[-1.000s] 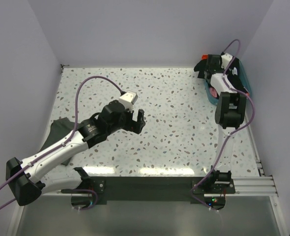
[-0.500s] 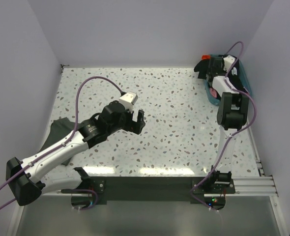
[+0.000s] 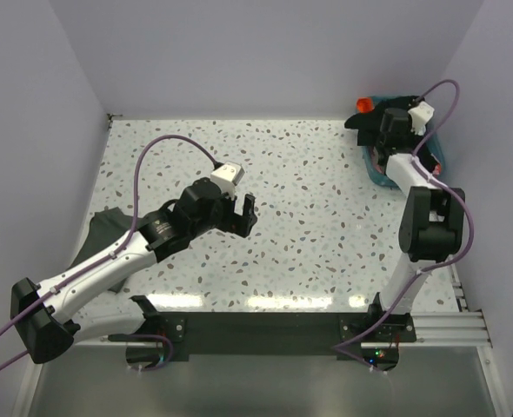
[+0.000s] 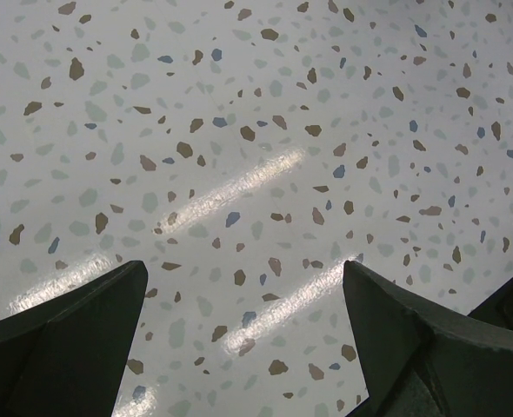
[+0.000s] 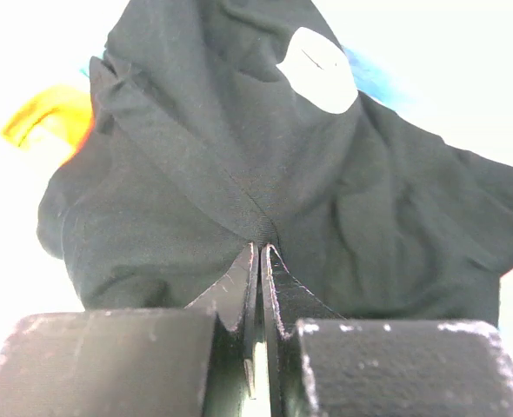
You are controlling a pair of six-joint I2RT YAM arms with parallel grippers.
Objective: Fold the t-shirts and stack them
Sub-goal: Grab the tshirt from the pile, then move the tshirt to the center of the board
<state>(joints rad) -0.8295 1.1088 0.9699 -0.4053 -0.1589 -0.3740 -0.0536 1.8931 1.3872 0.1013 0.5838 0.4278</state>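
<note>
**Right jaws clenched on black shirt at basket; left jaws wide, holding nothing**

Right gripper (image 5: 258,250): jaws pressed together, no gap visible between the tips. A fold of the black shirt (image 5: 196,139) is pinched between them. The pinch sits on a stitched seam (image 5: 165,152) that runs diagonally from the upper left of the wrist view down to the jaw tips.

Left gripper (image 4: 243,269): jaws spread fully apart, nothing between them. It hangs over bare speckled table (image 4: 239,130), touching no cloth.

Black shirt: at the far right corner of the table, bunched over the teal basket (image 3: 436,155). It spills over the basket's left rim in the top view. The cloth is crumpled into a lump with deep creases, so its long axis and which way it points cannot be told. A round white label (image 5: 317,56) faces the wrist camera near the top of the lump.

Orange-red shirt (image 3: 364,102): a small patch shows at the far end of the basket, just beside the black shirt.

Dark grey shirt (image 3: 104,228): lies at the left edge of the table, well apart from the basket. The left arm (image 3: 109,261) partly covers it; its orientation is not readable.
</note>
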